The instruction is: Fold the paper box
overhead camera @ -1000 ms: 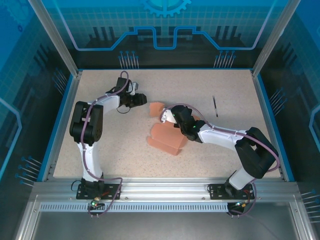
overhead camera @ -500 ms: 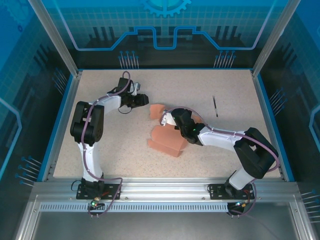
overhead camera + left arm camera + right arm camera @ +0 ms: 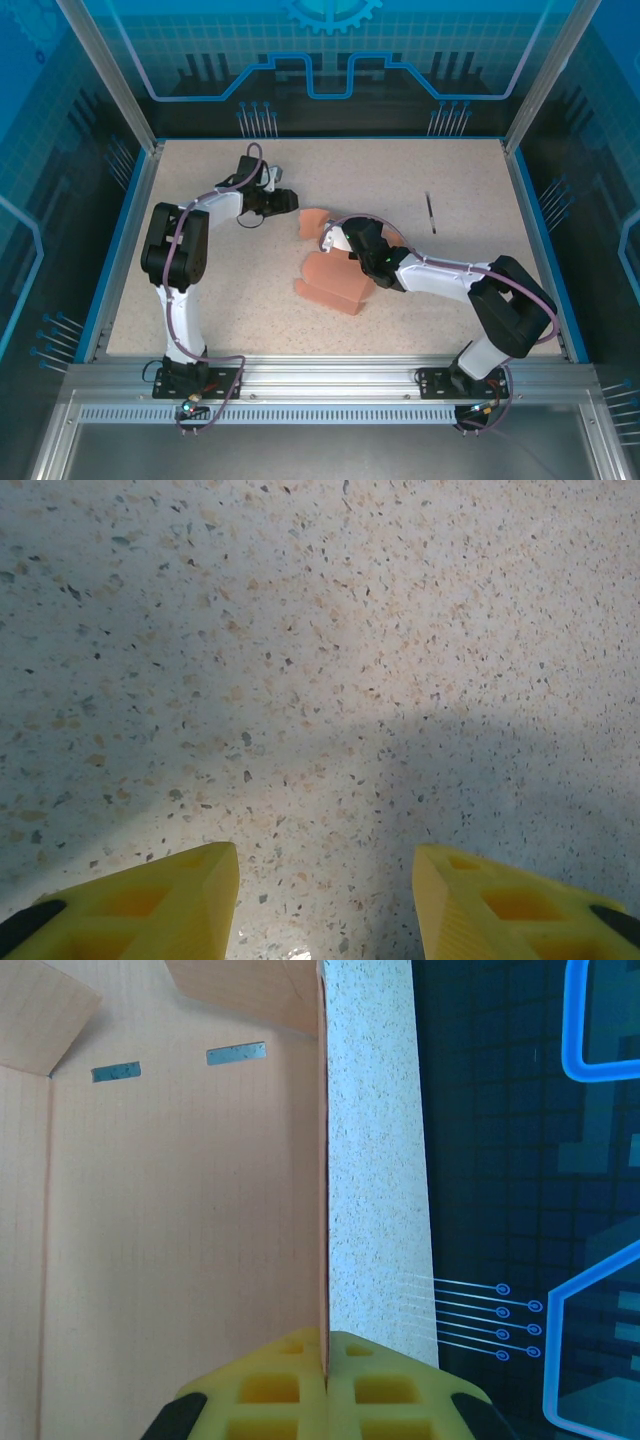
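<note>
Partly folded salmon-orange paper box point(image 3: 335, 282), thin card, two narrow slots point(image 3: 236, 1053).

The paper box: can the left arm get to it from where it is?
Probably yes. The left gripper is open close beside the paper box, just bare table between them. The right gripper pinches one panel's edge.

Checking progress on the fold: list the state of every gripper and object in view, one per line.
paper box: partly folded, flaps open, lying on the table.
right gripper: shut on one panel edge of the paper box.
left gripper: open, empty, over bare table.
dark stick: lying flat, apart from both grippers.
</note>
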Available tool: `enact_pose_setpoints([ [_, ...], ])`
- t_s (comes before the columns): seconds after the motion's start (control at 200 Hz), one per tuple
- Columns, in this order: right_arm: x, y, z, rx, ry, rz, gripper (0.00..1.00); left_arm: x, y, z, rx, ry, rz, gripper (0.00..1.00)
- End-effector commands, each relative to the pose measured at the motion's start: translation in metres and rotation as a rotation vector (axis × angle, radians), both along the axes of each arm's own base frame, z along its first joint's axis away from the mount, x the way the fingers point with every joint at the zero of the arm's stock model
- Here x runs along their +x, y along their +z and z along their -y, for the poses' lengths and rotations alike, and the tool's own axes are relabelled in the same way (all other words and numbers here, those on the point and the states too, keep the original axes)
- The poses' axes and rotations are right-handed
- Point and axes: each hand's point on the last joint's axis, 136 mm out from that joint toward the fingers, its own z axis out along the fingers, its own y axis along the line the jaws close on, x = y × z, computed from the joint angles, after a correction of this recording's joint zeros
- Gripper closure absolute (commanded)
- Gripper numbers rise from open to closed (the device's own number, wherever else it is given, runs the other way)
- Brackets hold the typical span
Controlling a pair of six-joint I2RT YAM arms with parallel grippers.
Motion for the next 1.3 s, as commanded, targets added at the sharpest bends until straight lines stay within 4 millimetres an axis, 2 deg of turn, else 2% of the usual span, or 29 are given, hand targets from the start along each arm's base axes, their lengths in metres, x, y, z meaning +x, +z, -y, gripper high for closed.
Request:
enact_pose_setpoints([
  [0.0,-0.004,0.004,-0.001,-0.012,0.011,0.013,1.0,-0.004,-0.006,0.01,-0.006,-0.049,-0.016,0.49],
  [0.745,-0.002,0.009,0.0,-0.003,0.002,0.023,1.0,-0.015,-0.019,0.016,-0.006,-0.079,-0.052,0.49],
  [0.991,-0.003,0.007,0.003,-0.004,-0.012,0.019,1.0,-0.029,-0.009,0.028,-0.068,-0.108,-0.033,0.49],
  [1.151,-0.001,0.002,0.004,-0.02,-0.022,0.022,1.0,-0.041,-0.009,0.032,-0.062,-0.122,-0.025,0.5],
  [1.296,0.0,0.004,0.005,-0.018,-0.031,0.028,1.0,-0.047,0.002,0.039,-0.097,-0.142,0.014,0.5],
])
